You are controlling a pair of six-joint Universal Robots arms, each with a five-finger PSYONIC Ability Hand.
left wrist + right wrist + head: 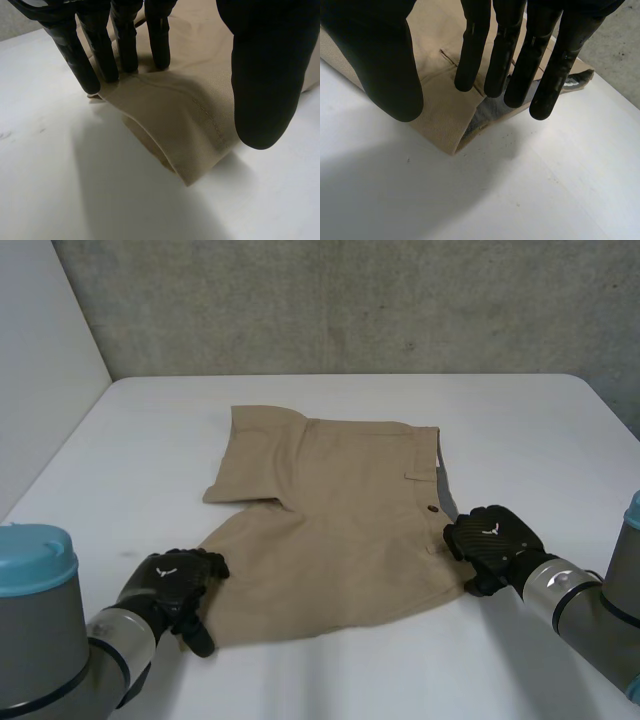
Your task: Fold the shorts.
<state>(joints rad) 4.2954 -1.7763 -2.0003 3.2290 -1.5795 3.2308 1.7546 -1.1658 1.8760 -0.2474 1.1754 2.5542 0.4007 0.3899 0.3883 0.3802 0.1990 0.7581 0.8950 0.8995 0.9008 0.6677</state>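
The shorts [340,510] lie flat in the middle of the bench [150,440], waistband toward its right edge and legs toward its left, probably so the near side can be carried over to the far side. The left hand [170,585] is at the near leg's hem [175,115], grasping it between fingers [125,45] and thumb, the cloth raised off the bench. The right hand [495,540] is at the near waistband corner [445,130]; I cannot tell whether it grips. Both arms reach low from the near edge
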